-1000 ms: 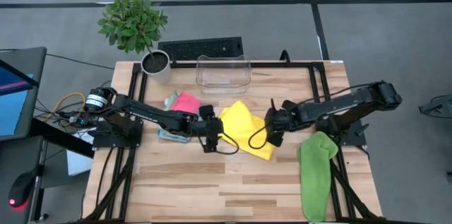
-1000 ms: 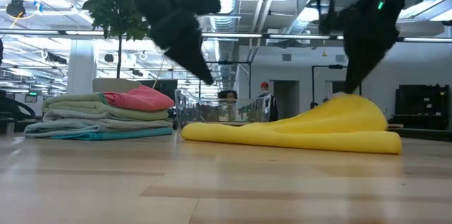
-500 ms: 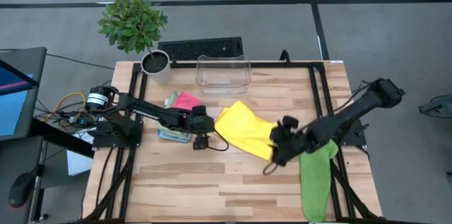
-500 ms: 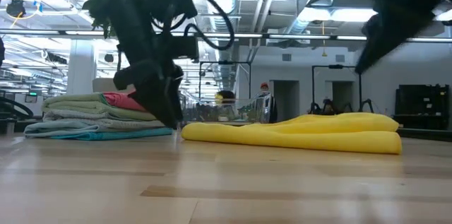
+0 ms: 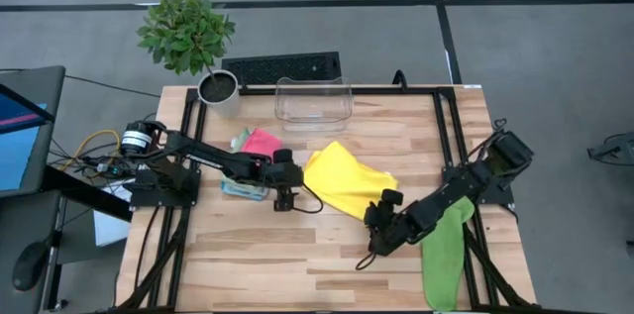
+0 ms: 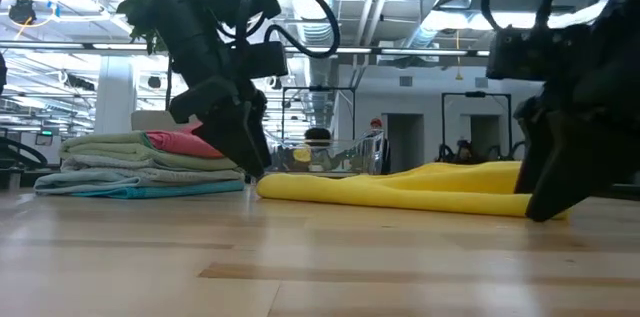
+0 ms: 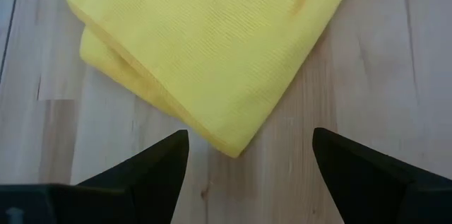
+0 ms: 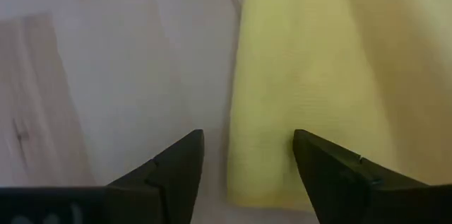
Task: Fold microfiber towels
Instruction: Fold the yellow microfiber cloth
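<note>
Looking down on your bench (image 5: 297, 255), you have the folded yellow towel (image 5: 342, 177) lying flat near its middle. Your left hand (image 5: 284, 200) sits low just beside its left corner, fingers apart and empty. Your right hand (image 5: 381, 238) is at the towel's near right edge, fingers also apart, gripping nothing. A stack of folded towels (image 5: 253, 146) rests by the left arm, a lime green towel (image 5: 444, 245) at the right.
</note>
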